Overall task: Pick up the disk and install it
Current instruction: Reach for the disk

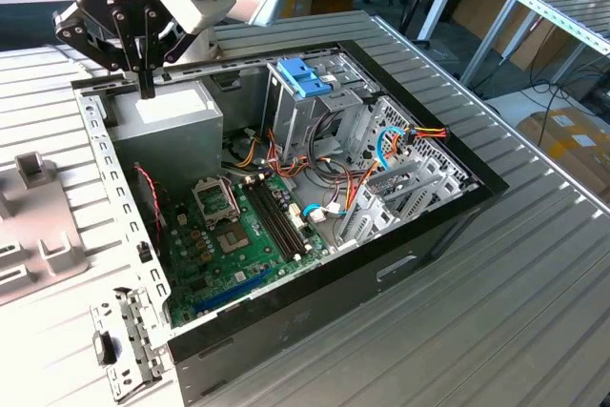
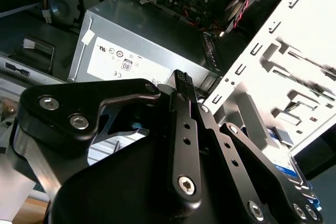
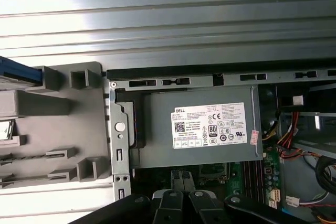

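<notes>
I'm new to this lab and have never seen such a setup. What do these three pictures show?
This is a robot arm; its gripper has two black fingers, pressed together and holding nothing. One picture comes from a camera off the arm; two come from cameras near its wrist, looking past the fingers. On the ribbed metal table lies an open computer case. The gripper hangs over the grey box with a white label inside it. Beside the case sits a grey holder; the blue-edged piece at its edge is probably the disk, not yet picked up.
</notes>
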You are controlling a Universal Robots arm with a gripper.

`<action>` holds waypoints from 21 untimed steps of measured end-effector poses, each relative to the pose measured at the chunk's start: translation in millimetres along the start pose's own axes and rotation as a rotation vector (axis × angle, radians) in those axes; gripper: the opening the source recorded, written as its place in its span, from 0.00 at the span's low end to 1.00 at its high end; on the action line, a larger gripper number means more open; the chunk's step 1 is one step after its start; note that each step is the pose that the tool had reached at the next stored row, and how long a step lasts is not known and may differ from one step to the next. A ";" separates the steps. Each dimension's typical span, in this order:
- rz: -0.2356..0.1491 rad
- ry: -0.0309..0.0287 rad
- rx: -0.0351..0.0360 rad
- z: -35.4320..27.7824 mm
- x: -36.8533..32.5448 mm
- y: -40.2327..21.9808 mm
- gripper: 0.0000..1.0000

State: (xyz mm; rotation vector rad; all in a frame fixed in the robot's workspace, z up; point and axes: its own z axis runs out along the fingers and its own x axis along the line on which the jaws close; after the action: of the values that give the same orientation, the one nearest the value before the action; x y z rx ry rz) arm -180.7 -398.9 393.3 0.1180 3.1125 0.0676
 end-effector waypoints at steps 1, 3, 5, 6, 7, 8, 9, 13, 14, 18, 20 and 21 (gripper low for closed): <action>0.000 0.0000 0.0000 0.0 0.7 0.0 0.11; 0.000 0.0000 0.0000 -0.1 2.4 -0.2 0.11; 0.000 -0.0001 -0.0001 0.0 3.5 -0.3 0.11; 0.000 0.0000 0.0000 -0.1 4.0 -0.3 0.11; 0.000 0.0000 0.0000 -0.1 4.5 -0.3 0.11; 0.000 0.0000 -0.0001 -0.1 5.1 -0.4 0.11; 0.000 0.0000 -0.0001 -0.1 5.7 -0.4 0.11; 0.000 0.0000 -0.0001 -0.2 7.8 -0.6 0.11; 0.000 0.0000 -0.0001 -0.2 8.3 -0.6 0.11; 0.000 0.0000 0.0000 -0.3 11.2 -0.8 0.11; 0.000 0.0000 0.0000 -0.3 13.2 -1.0 0.11; 0.000 -0.0001 -0.0001 -0.3 13.7 -1.0 0.11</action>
State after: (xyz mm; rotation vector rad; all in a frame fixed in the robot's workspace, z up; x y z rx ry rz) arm -194.5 -399.0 393.3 0.1180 3.1124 0.0677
